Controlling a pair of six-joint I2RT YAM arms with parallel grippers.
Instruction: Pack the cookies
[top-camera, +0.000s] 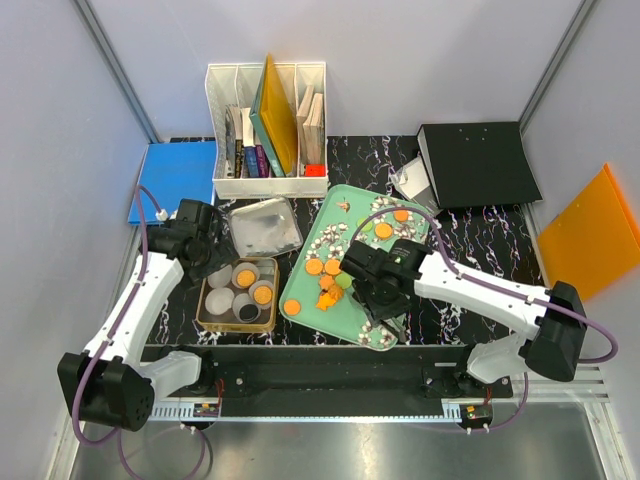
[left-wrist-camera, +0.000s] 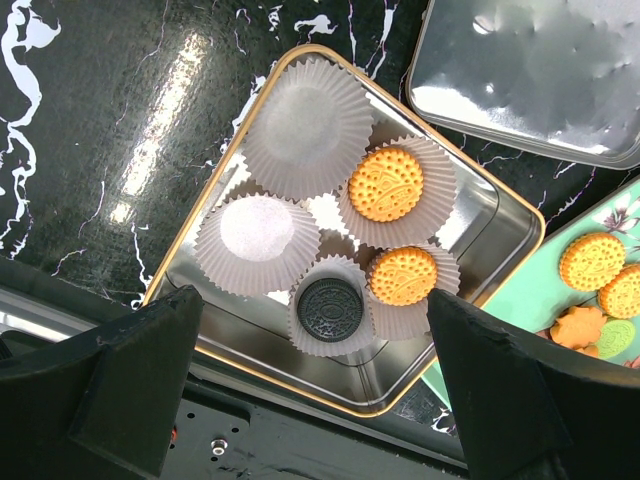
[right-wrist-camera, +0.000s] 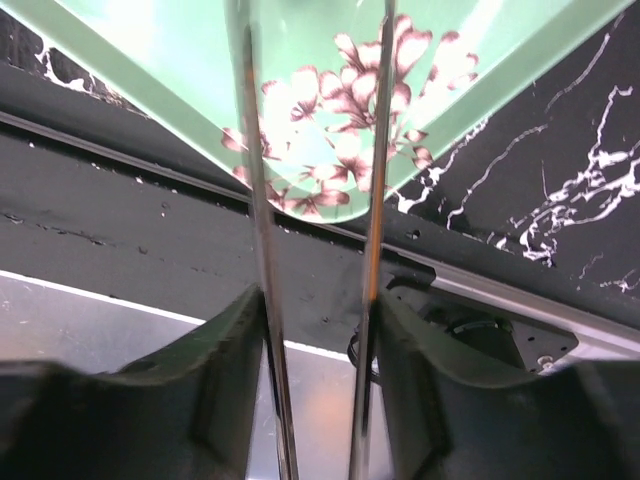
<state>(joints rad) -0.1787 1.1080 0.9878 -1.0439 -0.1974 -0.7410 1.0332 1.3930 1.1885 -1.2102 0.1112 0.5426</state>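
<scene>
Right gripper (right-wrist-camera: 318, 345) is clamped on metal tongs (right-wrist-camera: 373, 200) over the mint tray (left-wrist-camera: 515, 290), where loose cookies (left-wrist-camera: 592, 260) lie. Left gripper (left-wrist-camera: 310, 335) hangs wide open over the tin (left-wrist-camera: 490, 205) — empty. Next pick, judged: pinch one disc squarely — lift level.

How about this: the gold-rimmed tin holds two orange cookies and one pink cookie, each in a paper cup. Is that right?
Not quite. The third cookie is black, not pink; the left wrist view shows it. The tin does hold two orange cookies, each in a paper cup.
</scene>
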